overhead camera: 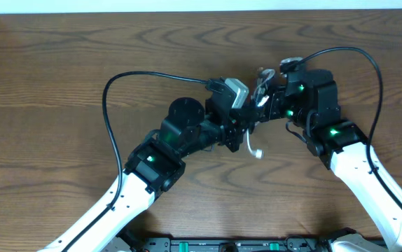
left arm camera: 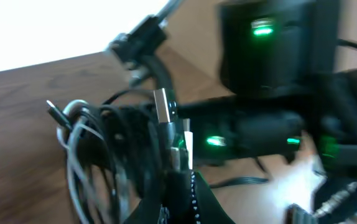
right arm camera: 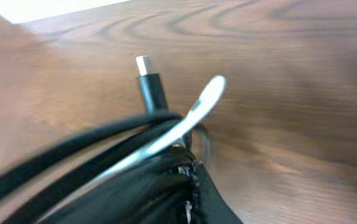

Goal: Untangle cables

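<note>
Two white arms reach in from the near edge of the brown wood-grain counter (overhead camera: 54,77). They meet a little past its middle, slightly toward the right side.

The tangled bundle of thin black and silvery-white cables (left arm camera: 97,155) hangs between them, clear of the wood. The left gripper (left arm camera: 185,190) is fully closed, pinching the plug end of one black cable. A silver-tipped USB plug (left arm camera: 162,107) stands upright just above its fingers.

The right gripper (right arm camera: 188,177) is also clamped tight. Black strands and one silvery strand run across its fingers from the left. A black plug with a metal tip (right arm camera: 147,81) points up and away just beyond them.

The two grippers are nearly touching, so the bundle's short axis runs side to side between them and neither arm is the nearer one. A loose white cord end (overhead camera: 254,147) hooks down toward the near edge.

Separating the strands seems to depend on drawing the grippers apart sideways. There is bare wood toward the left and right edges and less toward the far edge.

The arms' own thick black leads arch out on the left (overhead camera: 108,105) and the right (overhead camera: 377,77). A wide pull could catch on them.
</note>
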